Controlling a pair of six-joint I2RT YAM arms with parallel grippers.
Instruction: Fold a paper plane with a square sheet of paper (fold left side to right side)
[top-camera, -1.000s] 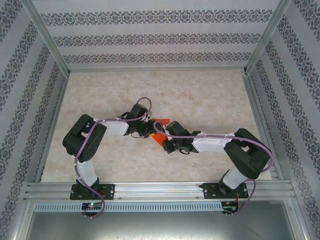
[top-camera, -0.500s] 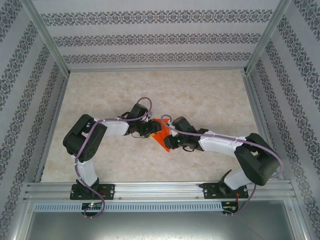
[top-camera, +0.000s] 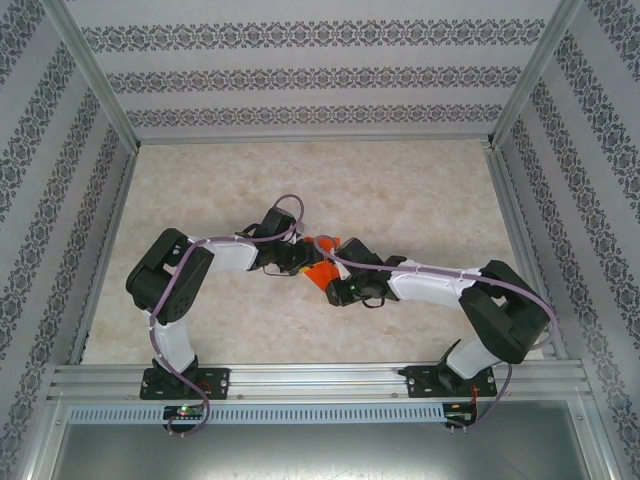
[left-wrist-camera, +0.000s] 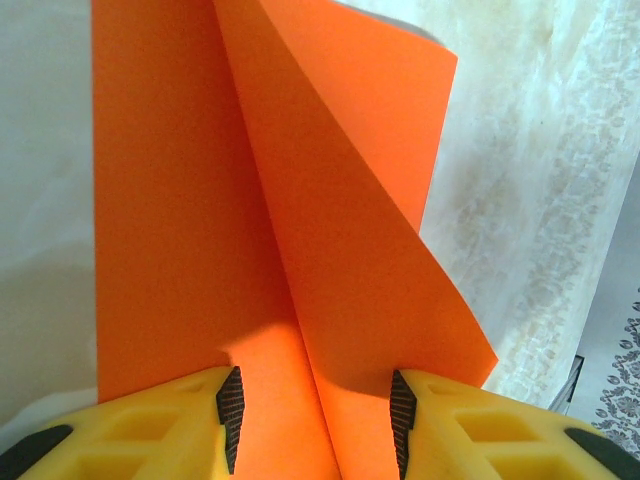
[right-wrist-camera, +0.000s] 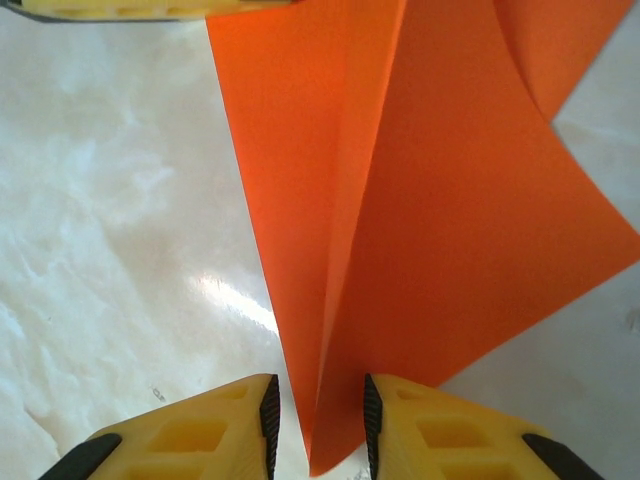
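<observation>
Left wrist: smooth orange paper (left-wrist-camera: 170, 200), creased into tapering flaps.

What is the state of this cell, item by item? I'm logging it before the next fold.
Surface: pale marbled table, flat, no spills seen.
Job's things: square sheet of paper, orange, partly folded, with flaps lifting off the table between the two arms.
Clutter: nothing seen.
Grippers: left gripper open, with the paper running between its fingers; right gripper open more narrowly, straddling a raised crease, with table visible between one pad and the paper.
Cables: purple cables run along both arms, looped above the left wrist, clear of the paper.
Surroundings: patterned walls on three sides and an aluminium rail at the near edge.
</observation>
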